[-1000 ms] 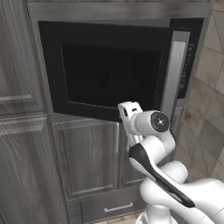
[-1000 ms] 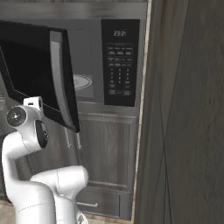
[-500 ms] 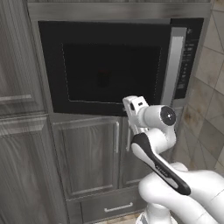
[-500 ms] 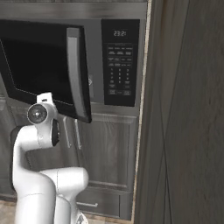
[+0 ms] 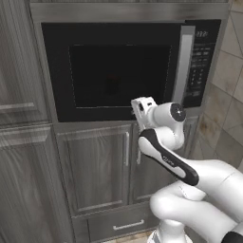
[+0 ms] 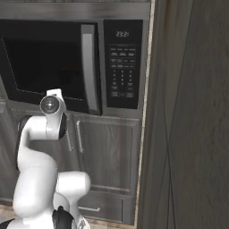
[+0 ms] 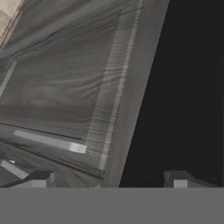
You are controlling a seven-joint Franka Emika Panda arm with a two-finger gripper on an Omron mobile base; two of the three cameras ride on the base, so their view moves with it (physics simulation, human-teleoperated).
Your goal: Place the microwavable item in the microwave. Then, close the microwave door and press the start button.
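Looking from the left base, the microwave (image 5: 128, 71) is a glossy black box set in grey wood-grain cabinets, and the microwave door (image 5: 111, 71) is still slightly ajar, its silver bar handle (image 5: 182, 66) at 3 o'clock. A faint dark shape behind the window may be the cup; I cannot tell.

From the right base, the keypad panel (image 6: 122, 65) sits at 3 o'clock of the door.

At the hand, the gripper (image 7: 109, 179) stands spread wide, grasping nothing, the black door at 1 o'clock, a cabinet door (image 7: 65, 87) at 11.
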